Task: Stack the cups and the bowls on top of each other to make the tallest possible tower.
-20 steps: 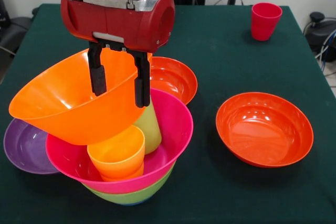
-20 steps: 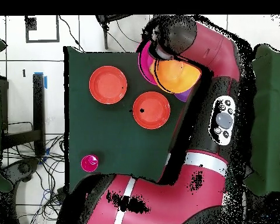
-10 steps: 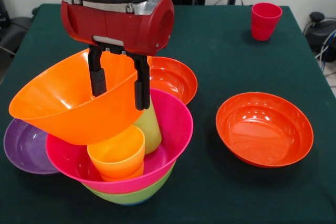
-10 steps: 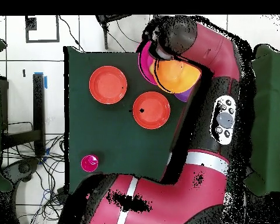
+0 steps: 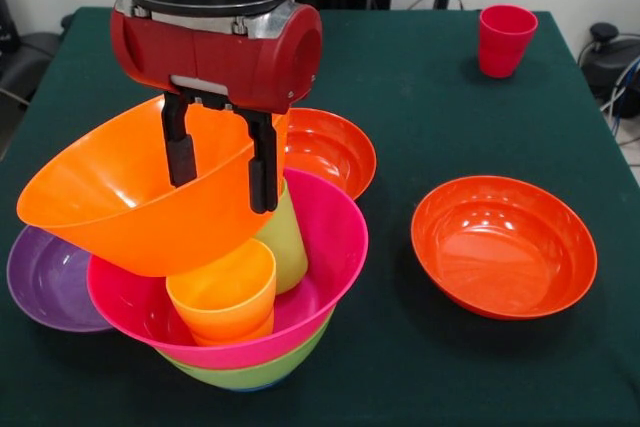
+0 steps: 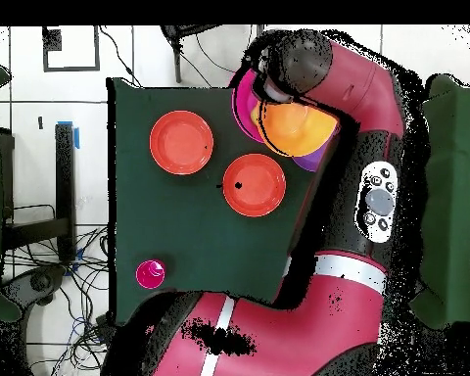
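Straddling the tilted orange bowl's (image 5: 130,197) rim, gripper (image 5: 222,169) fingers apart, one inside, one outside

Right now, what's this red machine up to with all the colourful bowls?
It is building a tower of plastic dishes. Its pincer hangs open over a tilted orange bowl, one finger inside the bowl and one outside its wall. That bowl leans on two cups inside a magenta bowl. A red cup stands unstacked.
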